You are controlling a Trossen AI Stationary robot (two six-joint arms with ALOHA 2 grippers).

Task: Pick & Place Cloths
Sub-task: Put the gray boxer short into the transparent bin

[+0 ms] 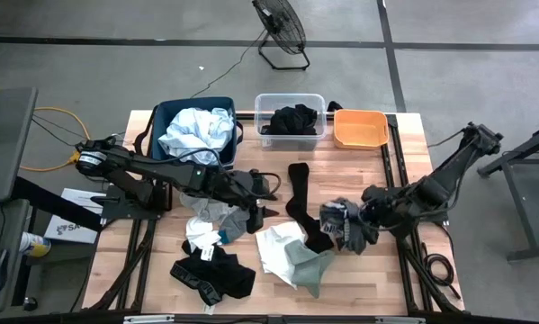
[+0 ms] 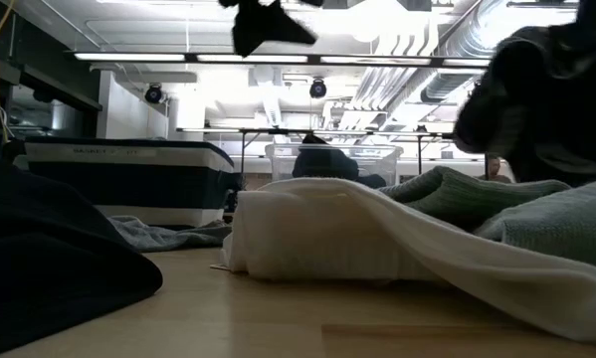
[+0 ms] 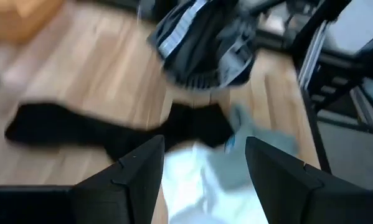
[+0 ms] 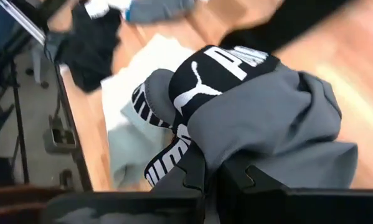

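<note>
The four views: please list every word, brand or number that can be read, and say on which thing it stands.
"PUM", cut off by a fold, with a leaping-cat logo: on the black waistband of the grey garment that the right gripper holds.
"SA", the rest hidden: on a white box on the floor beside the table.
White letters on a second waistband fold: unreadable.

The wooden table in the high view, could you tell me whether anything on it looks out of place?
A pale grey cloth lies outside the navy fabric bin on the wooden table, and loose garments lie scattered there.
</note>
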